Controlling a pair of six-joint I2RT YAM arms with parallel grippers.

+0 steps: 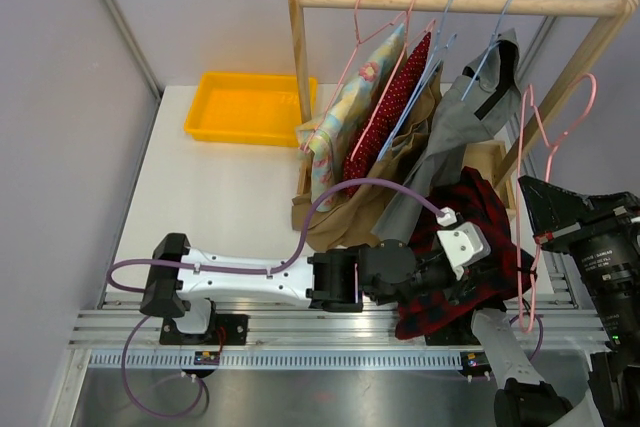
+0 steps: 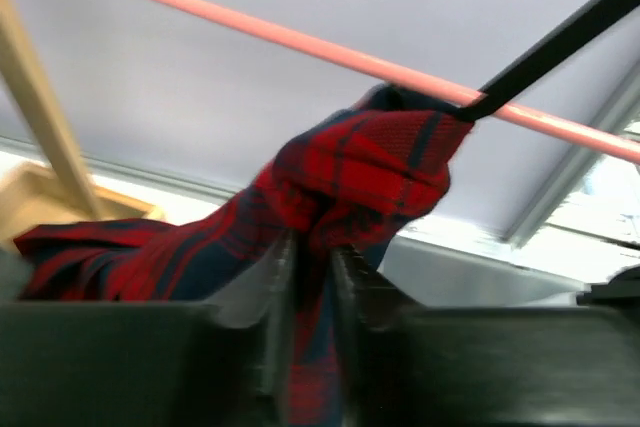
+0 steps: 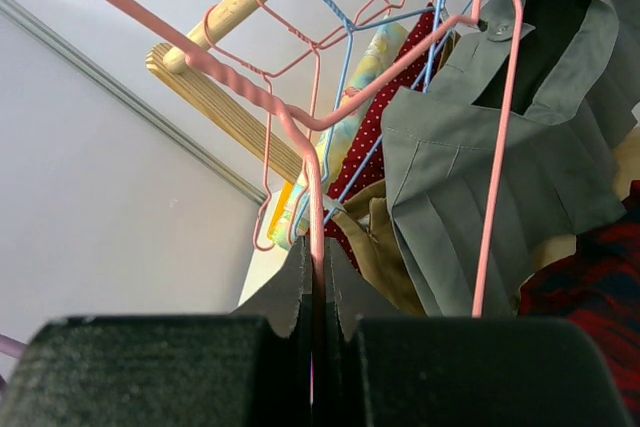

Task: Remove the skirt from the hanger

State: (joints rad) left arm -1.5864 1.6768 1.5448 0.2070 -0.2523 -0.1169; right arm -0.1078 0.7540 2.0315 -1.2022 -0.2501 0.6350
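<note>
The red and dark plaid skirt (image 1: 470,257) hangs bunched below the pink wire hanger (image 1: 545,137) at the right, off the rack. My left gripper (image 1: 445,282) is shut on the skirt's cloth; in the left wrist view the plaid skirt (image 2: 360,172) rises from between the closed fingers (image 2: 275,297) toward the pink hanger bar (image 2: 300,42) and a black strap. My right gripper (image 1: 540,242) is shut on the pink hanger's wire (image 3: 315,207), which runs up between its fingers (image 3: 295,282). A corner of the plaid skirt (image 3: 595,292) shows at the right there.
A wooden rack (image 1: 450,2) holds several other garments on pink and blue hangers: floral, red dotted, tan and a grey skirt (image 1: 460,137). A yellow tray (image 1: 245,107) lies at the back left of the white table (image 1: 220,197). A purple cable loops over the left arm.
</note>
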